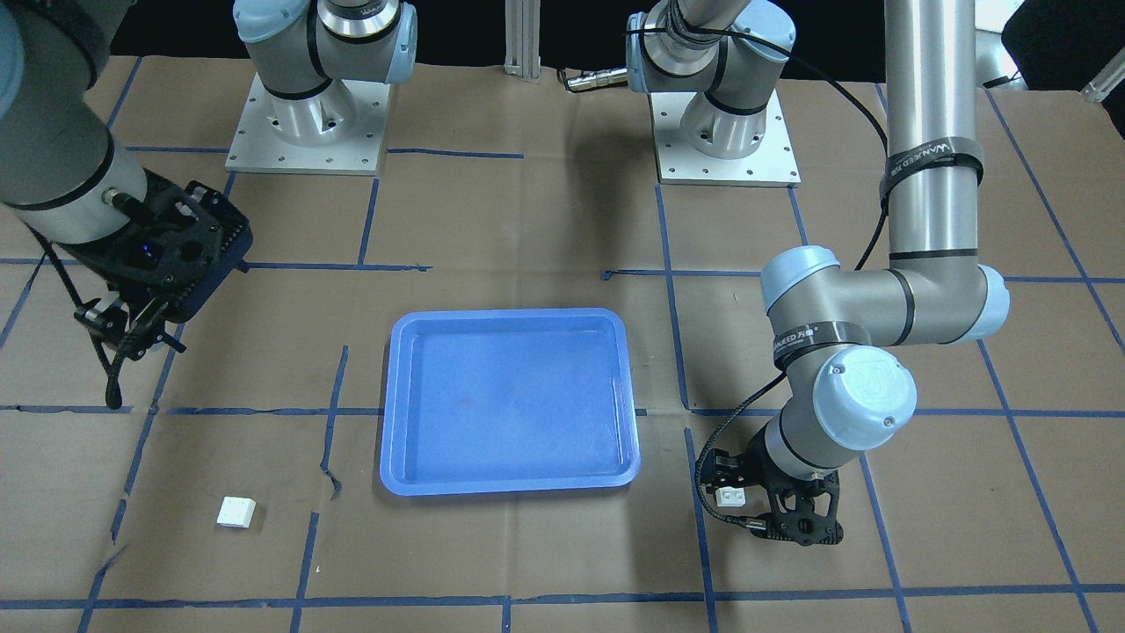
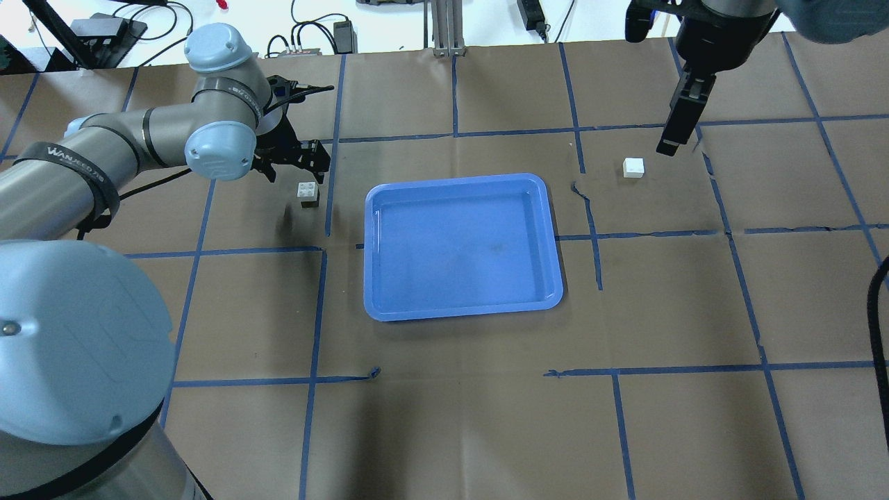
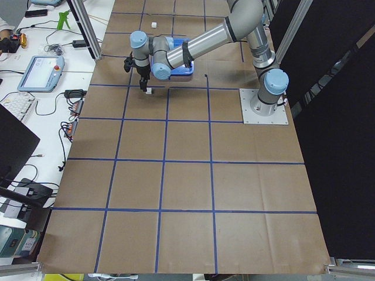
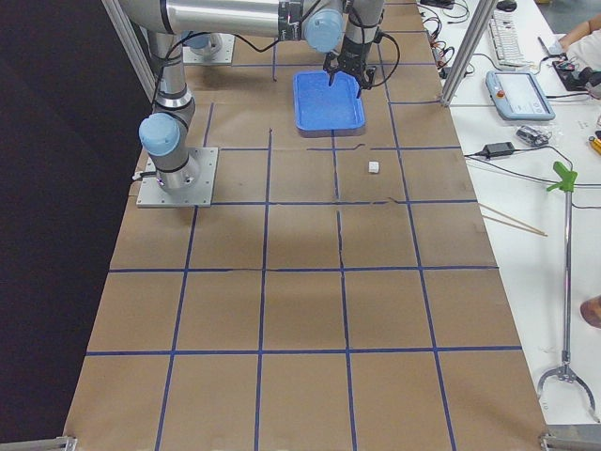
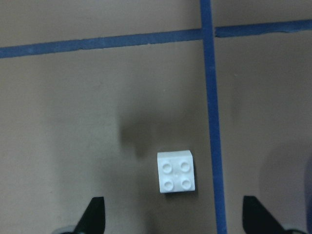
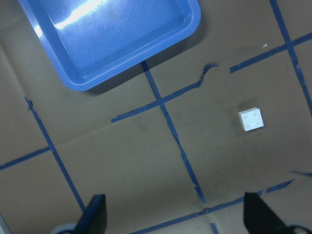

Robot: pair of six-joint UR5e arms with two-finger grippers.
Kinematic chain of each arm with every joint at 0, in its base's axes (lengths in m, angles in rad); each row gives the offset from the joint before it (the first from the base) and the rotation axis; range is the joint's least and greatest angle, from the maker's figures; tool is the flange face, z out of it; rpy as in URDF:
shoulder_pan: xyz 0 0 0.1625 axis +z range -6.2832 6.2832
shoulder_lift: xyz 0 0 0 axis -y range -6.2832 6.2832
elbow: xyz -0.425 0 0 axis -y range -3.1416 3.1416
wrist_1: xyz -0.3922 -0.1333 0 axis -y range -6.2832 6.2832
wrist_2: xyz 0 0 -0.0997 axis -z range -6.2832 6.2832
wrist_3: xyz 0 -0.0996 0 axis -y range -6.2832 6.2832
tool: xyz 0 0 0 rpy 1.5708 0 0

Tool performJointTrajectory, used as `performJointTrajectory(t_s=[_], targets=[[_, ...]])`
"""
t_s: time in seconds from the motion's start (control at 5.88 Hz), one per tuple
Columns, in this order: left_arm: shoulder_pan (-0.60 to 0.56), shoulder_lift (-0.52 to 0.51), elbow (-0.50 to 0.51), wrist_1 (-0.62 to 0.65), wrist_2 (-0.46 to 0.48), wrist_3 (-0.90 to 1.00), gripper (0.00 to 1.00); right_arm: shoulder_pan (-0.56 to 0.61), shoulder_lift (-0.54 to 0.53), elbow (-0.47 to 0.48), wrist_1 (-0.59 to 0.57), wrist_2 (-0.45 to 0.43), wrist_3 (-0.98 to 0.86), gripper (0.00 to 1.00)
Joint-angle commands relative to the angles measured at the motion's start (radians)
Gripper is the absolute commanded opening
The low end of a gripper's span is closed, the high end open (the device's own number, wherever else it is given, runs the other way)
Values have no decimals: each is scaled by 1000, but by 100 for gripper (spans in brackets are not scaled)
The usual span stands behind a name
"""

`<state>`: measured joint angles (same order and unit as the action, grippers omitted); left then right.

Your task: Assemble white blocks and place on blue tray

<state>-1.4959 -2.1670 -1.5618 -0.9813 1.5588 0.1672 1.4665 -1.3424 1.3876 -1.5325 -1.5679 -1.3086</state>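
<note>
Currently: blue tray (image 2: 458,243) sits flat mid-tabletop (image 2: 451,417), long sides parallel to the near edge. Left white block (image 5: 177,171) lies studs-up on the tabletop, between the tray's far-left corner and the left edge. It is near the tray, not touching. Left pincer (image 5: 173,217) hangs over it, fingers spread wide, block lined up with the gap, no contact. Right white block (image 6: 251,119) lies smooth side up slightly farther out, in the right half toward the far edge, apart from the tray. Right pincer (image 6: 175,217) is raised above the tabletop near that block, also spread wide, gripping nothing.
</note>
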Motion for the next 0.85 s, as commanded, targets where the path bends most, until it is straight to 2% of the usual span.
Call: performJointTrajectory(t_s=[0.0,0.17,0.34,0.51,0.68], targets=[[0,-17,-9,6,-2,0,79,-88,64,-56,-38,6,-290,100],[0,-17,-27,7,0,2,60,-141,125,-118,-44,9,-417,100],[0,-20,-27,7,0,2,44,-158,170,-140,-82,69,-420,100],[0,-22,-26,7,0,2,29,-161,196,-128,-188,81,-417,100],[0,-17,-24,24,-2,8,16,-161,244,-113,-193,85,-419,100]])
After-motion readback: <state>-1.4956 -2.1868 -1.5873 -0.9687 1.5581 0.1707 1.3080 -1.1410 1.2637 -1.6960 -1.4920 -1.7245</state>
